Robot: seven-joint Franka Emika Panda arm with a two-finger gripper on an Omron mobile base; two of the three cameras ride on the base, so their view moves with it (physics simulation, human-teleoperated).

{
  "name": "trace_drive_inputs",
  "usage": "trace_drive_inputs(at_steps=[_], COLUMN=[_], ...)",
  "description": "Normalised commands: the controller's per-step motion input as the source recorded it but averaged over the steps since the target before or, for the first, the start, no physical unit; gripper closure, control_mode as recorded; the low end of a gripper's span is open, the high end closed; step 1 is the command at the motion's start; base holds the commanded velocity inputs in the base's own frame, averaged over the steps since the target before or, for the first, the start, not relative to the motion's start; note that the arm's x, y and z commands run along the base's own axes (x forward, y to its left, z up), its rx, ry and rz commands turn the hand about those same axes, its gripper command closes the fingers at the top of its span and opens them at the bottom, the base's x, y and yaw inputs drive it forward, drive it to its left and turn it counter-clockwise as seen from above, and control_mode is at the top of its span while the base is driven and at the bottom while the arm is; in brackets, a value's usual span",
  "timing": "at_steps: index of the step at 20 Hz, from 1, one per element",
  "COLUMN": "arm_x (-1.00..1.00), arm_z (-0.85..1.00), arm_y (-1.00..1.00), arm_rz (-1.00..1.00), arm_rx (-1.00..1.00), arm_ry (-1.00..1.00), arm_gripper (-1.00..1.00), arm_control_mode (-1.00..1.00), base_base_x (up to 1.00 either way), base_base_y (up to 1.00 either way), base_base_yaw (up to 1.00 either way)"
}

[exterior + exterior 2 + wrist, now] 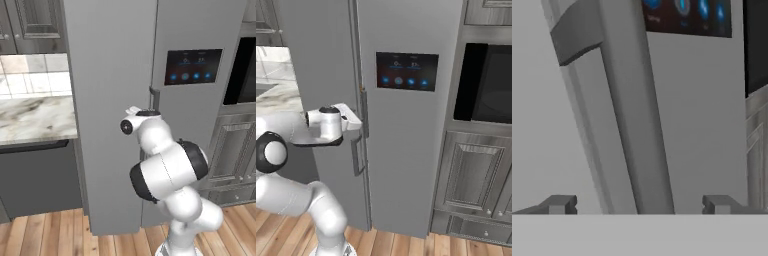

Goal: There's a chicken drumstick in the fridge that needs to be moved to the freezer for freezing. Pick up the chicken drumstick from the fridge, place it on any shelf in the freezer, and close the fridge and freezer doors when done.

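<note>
Both the fridge door (200, 120) (406, 150), with its dark panel of blue icons (193, 66) (407, 71) (687, 15), and the plain grey freezer door (110, 100) (321, 60) are shut. The chicken drumstick and the shelf are hidden behind them. My gripper (639, 204) (357, 122) is open at the seam between the doors. A vertical grey door handle (637, 125) (364, 117) (154, 97) runs between my spread fingertips (559, 204), and neither fingertip touches it.
A marble counter (35, 117) with a dark appliance front (40, 175) below stands left of the freezer. To the right of the fridge are a dark built-in oven (488, 85) and grey panelled cabinets (471, 175). Wood floor (45, 232) lies in front.
</note>
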Motion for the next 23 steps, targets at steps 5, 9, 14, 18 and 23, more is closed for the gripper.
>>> trace_drive_inputs(at_steps=[5,9,14,18,23], arm_x=[0.48,0.77,0.60,0.66,0.77], arm_z=[0.08,0.00,0.00,0.00,0.03], arm_y=[-0.01,0.00,-0.04,-0.08,-0.71], arm_rz=[0.00,0.03,0.06,0.00,0.07], arm_rx=[0.02,0.07,0.06,0.02,0.15], arm_ry=[-0.01,0.00,-0.02,-0.01,0.00], arm_gripper=[-1.00,-1.00,-1.00,-1.00,-1.00], arm_control_mode=[-1.00,-1.00,-1.00,-1.00,-1.00], base_base_x=[0.00,0.00,0.00,0.00,0.00], base_base_y=[0.00,0.00,0.00,0.00,0.00], base_base_yaw=[0.00,0.00,0.00,0.00,0.00])
